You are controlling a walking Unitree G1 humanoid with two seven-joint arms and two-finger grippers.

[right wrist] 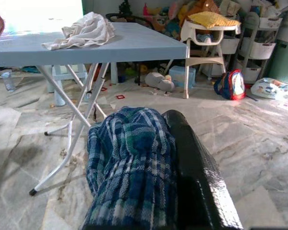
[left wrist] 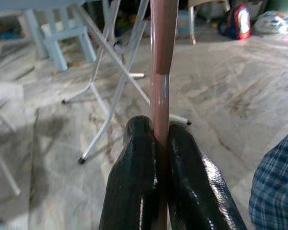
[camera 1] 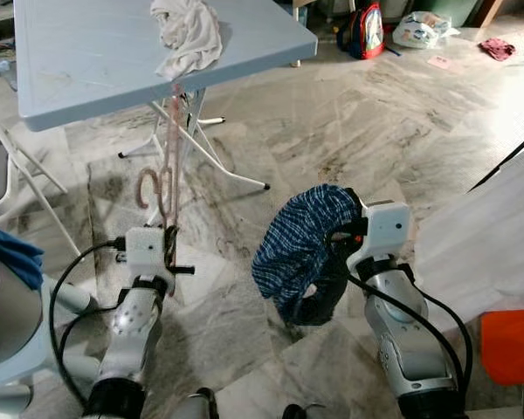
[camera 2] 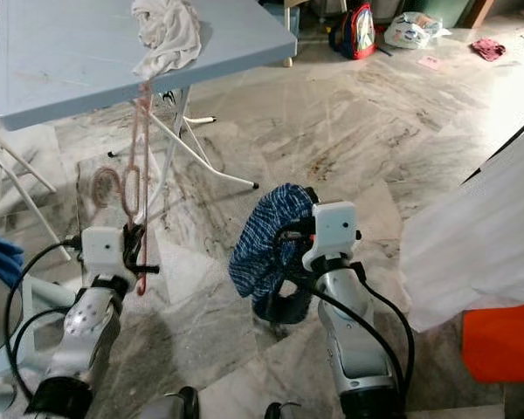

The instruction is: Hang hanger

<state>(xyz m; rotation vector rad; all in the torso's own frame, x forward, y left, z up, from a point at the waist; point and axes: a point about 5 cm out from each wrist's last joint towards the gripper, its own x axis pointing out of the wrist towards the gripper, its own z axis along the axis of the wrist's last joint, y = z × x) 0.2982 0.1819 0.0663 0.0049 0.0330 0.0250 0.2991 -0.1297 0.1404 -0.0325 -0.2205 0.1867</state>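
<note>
A pinkish-brown hanger [camera 1: 168, 166] stands upright in front of me, its hook [camera 1: 147, 187] curling to the left, below the edge of the blue-grey folding table [camera 1: 87, 61]. My left gripper [camera 1: 170, 237] is shut on the hanger's lower bar; in the left wrist view both black fingers [left wrist: 134, 163] press against the bar [left wrist: 162, 52]. My right gripper [camera 1: 336, 237] is shut on a blue plaid cloth [camera 1: 306, 249] that drapes over its fingers and hangs down above the floor. One black finger [right wrist: 197, 177] shows beside the plaid cloth [right wrist: 129, 177].
A crumpled white cloth [camera 1: 188, 35] lies on the table near its front edge. The table's white folding legs [camera 1: 218, 157] stand behind the hanger. A pale plastic chair [camera 1: 9, 288] is at left, a white sheet [camera 1: 480, 236] and an orange object [camera 1: 511, 345] at right, a backpack [camera 1: 367, 30] far back.
</note>
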